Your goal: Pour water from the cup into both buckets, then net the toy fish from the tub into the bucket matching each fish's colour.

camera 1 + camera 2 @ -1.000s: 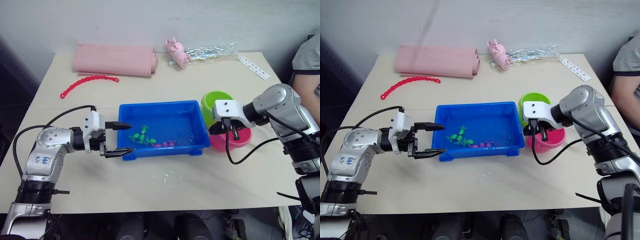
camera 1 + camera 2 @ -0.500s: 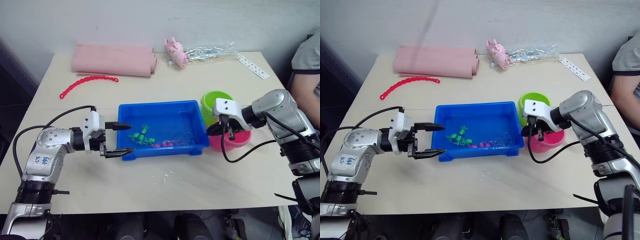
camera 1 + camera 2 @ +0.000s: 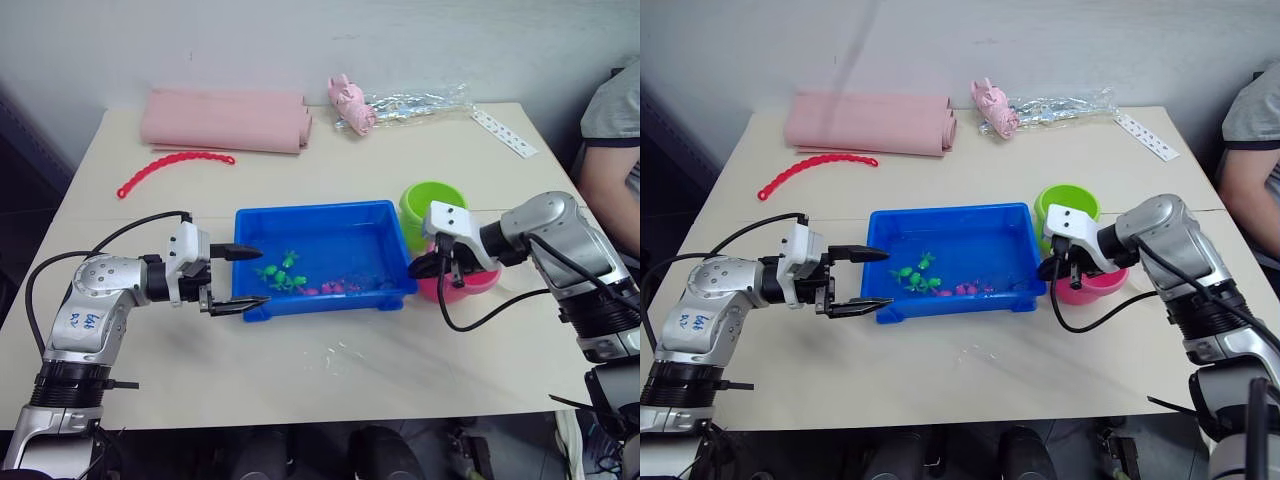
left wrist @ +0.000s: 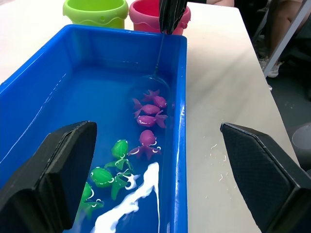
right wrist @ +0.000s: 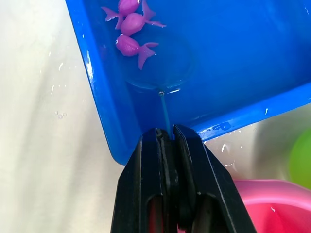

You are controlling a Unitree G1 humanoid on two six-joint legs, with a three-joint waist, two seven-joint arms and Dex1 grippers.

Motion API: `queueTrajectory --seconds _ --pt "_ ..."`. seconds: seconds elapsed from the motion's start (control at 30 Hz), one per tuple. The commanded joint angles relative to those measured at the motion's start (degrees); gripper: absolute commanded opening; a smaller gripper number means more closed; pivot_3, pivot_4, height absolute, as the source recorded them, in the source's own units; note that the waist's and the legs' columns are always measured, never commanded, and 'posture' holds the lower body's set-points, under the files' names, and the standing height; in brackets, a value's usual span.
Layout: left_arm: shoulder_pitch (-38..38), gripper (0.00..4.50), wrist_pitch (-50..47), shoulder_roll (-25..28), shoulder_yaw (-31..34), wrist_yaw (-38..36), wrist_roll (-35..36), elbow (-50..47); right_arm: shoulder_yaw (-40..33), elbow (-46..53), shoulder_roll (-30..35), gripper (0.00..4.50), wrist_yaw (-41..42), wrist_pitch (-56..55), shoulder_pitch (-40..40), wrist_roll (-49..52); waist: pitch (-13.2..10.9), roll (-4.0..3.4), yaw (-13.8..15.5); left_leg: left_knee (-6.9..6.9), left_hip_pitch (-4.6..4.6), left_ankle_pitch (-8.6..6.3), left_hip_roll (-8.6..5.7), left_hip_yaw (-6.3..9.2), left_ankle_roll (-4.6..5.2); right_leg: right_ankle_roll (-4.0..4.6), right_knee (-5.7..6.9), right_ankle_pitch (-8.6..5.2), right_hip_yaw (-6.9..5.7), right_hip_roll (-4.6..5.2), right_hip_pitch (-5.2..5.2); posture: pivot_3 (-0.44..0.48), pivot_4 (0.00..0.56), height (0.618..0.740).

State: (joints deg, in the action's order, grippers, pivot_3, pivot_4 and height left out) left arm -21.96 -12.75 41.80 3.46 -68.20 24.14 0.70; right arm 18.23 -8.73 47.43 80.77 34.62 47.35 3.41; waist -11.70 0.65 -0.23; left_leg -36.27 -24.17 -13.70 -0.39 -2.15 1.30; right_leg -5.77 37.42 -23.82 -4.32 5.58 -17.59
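Blue plastic makes up the tub point(image 3: 325, 255), which sits in the middle of the counter point(image 3: 330, 370) with water and little toy fish in it. The green fish point(image 4: 109, 170) bunch up near the left end, and the pink fish point(image 4: 148, 114) lie closer to the right end.

The right gripper point(image 5: 167, 141) has its fingers pinched tight on the thin handle of the net point(image 5: 160, 73). It holds the handle from just over the tub's right wall, so the hoop can dip down into the water. The hoop lies low in the tub, right beside three pink fish (it looks ready to slide under them). I think this is the scooping step for a pink fish.

The pink bucket point(image 3: 470, 280) stands just beside the tub's right end, right under that arm, with the lime green bucket point(image 3: 430, 205) touching it behind. Keeping both buckets near means a short lift from the water to the drop.

The left gripper point(image 3: 238, 278) waits at the tub's left end with its fingers spread wide, one over the rim and one outside the wall. It grips nothing; it may be there to steady the tub.

A few water drops lie on the counter in front of the tub, so things may be slippery.
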Motion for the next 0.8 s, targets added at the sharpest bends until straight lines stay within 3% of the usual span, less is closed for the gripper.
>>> queueTrajectory --seconds 0.03,0.8 --pt "0.0 4.46 0.2 1.3 1.7 0.1 0.5 -1.5 -2.2 0.3 0.6 0.00 -0.6 0.5 1.3 1.0 0.0 0.00 0.0 0.00 0.00 0.00 0.00 0.00 0.00 0.00 0.00 0.00 0.00 0.00 0.00 0.000 0.150 0.740" --pt "-0.6 4.46 0.3 1.3 1.4 0.3 0.6 -1.1 -0.7 -1.3 2.9 0.00 2.6 -5.8 3.9 -2.0 0.0 0.00 0.0 0.01 0.00 0.00 0.00 -0.01 0.00 0.00 0.00 0.00 0.00 0.00 -0.01 0.000 0.150 0.740"
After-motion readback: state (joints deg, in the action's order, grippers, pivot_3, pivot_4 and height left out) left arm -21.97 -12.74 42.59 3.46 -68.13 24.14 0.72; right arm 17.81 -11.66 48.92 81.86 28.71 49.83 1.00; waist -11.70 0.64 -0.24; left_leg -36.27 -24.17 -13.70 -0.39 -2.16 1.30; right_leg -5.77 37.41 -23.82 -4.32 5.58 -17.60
